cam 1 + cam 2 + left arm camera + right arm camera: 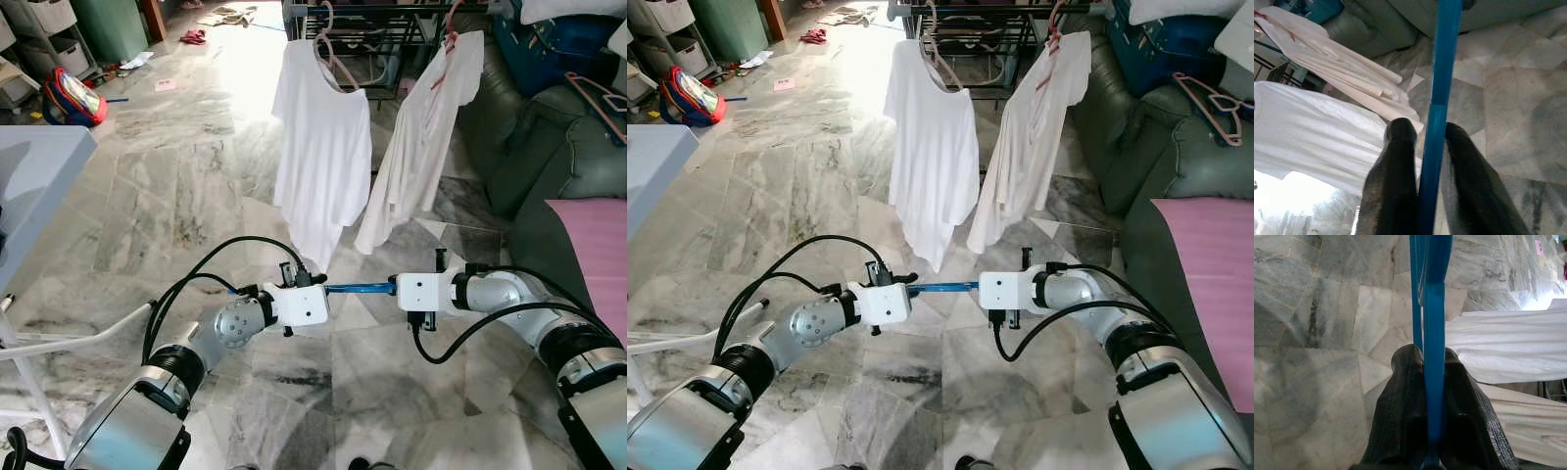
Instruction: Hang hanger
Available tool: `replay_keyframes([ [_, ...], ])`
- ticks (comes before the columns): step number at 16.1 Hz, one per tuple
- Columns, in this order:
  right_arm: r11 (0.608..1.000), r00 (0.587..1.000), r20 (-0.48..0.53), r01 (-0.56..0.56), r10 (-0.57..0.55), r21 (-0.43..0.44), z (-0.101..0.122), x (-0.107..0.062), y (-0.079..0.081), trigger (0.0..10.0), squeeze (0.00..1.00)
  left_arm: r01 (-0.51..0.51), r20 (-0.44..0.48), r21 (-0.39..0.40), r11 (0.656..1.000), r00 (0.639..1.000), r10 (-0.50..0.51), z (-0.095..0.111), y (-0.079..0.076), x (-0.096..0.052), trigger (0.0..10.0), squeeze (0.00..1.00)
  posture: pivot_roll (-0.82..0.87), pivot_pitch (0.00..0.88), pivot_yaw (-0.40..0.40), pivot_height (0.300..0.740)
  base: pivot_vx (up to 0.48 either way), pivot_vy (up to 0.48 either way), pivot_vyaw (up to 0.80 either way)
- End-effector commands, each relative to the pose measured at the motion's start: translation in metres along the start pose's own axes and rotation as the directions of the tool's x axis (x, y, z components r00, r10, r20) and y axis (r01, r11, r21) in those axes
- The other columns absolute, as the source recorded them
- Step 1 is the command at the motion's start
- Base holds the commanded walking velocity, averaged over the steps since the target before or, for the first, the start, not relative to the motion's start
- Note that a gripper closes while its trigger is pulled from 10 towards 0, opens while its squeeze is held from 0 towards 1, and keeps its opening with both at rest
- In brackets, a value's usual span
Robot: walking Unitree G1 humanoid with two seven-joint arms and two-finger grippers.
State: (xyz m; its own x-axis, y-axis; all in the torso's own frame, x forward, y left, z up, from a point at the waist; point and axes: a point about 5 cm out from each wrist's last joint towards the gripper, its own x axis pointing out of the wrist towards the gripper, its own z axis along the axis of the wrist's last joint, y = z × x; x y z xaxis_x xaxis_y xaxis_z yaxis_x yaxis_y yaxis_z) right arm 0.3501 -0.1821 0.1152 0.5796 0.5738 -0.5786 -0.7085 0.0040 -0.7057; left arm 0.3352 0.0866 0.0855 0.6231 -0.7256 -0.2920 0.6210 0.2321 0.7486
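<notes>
A blue hanger (pixel 361 289) is held level between my two grippers, low over the marble floor in front of me. My left gripper (pixel 331 291) is shut on one end of it; in the left wrist view the blue bar (pixel 1439 88) runs between its black fingers (pixel 1396 161). My right gripper (pixel 390 289) is shut on the other end, and in the right wrist view its fingers (pixel 1400 401) press both sides of the blue hanger (pixel 1434 333). Most of the hanger's shape is hidden behind the grippers.
Two white shirts (pixel 323 147) (pixel 421 137) hang on pink hangers from a black drying rack (pixel 377 29) ahead. A green sofa (pixel 549 147) with a pink cloth (pixel 593 255) and a loose pink hanger (pixel 598 93) stands on the right. A white frame (pixel 59 343) is at the near left.
</notes>
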Motion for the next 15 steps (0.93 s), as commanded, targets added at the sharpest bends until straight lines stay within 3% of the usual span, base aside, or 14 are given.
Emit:
replay_keyframes([
  [1, 0.999, 0.999, 0.029, 0.034, -0.035, 0.022, 0.002, -0.002, -0.003, 0.0, 0.0, 0.006, -0.011, 0.012, 1.0, 1.0, -0.006, -0.004, -0.001, -0.003, 10.0, 1.0, 0.06, 0.157, 0.005, 0.74, 0.0, 0.0, 0.0],
  [3, 0.999, 0.999, 0.031, 0.031, -0.032, 0.035, 0.001, 0.0, 0.001, 0.0, 0.0, -0.021, -0.007, 0.037, 0.999, 1.0, 0.022, -0.003, 0.002, -0.003, 10.0, 1.0, 0.05, 0.158, 0.005, 0.74, 0.0, 0.0, 0.0],
  [6, 0.997, 0.999, 0.045, 0.021, -0.024, 0.071, 0.003, 0.006, 0.013, 0.0, 0.0, -0.209, 0.03, 0.073, 0.975, 0.978, 0.207, 0.002, 0.025, -0.004, 10.0, 1.0, 0.05, 0.161, 0.006, 0.74, 0.0, 0.0, 0.0],
  [8, 0.996, 0.998, 0.051, 0.02, -0.024, 0.087, 0.003, 0.007, 0.017, 0.0, 0.0, -0.257, 0.057, 0.081, 0.963, 0.966, 0.253, 0.005, 0.031, -0.006, 10.0, 1.0, 0.05, 0.162, 0.007, 0.74, 0.0, 0.0, 0.0],
  [11, 0.992, 0.999, 0.034, 0.037, -0.041, 0.119, 0.0, 0.008, 0.021, 0.0, 0.0, -0.214, 0.095, 0.03, 0.976, 0.973, 0.211, 0.008, 0.024, -0.005, 10.0, 1.0, 0.05, 0.163, 0.007, 0.74, 0.0, 0.0, 0.0],
  [12, 0.982, 0.997, -0.014, 0.073, -0.072, 0.174, -0.007, 0.009, 0.027, 0.0, 0.0, -0.127, 0.106, -0.061, 0.99, 0.985, 0.133, 0.006, 0.01, -0.005, 10.0, 1.0, 0.05, 0.164, 0.006, 0.74, 0.0, 0.0, 0.0],
  [14, 0.963, 0.993, -0.05, 0.114, -0.105, 0.242, -0.011, 0.011, 0.032, 0.0, 0.0, -0.104, 0.095, -0.107, 0.989, 0.989, 0.114, 0.001, 0.002, -0.009, 10.0, 1.0, 0.05, 0.166, 0.005, 0.74, 0.0, 0.0, 0.0],
  [15, 0.948, 0.992, -0.059, 0.127, -0.115, 0.291, -0.012, 0.014, 0.039, 0.0, 0.0, -0.029, 0.066, -0.132, 0.991, 0.997, 0.038, -0.007, -0.013, -0.013, 10.0, 1.0, 0.05, 0.167, 0.004, 0.74, 0.0, 0.0, 0.0],
])
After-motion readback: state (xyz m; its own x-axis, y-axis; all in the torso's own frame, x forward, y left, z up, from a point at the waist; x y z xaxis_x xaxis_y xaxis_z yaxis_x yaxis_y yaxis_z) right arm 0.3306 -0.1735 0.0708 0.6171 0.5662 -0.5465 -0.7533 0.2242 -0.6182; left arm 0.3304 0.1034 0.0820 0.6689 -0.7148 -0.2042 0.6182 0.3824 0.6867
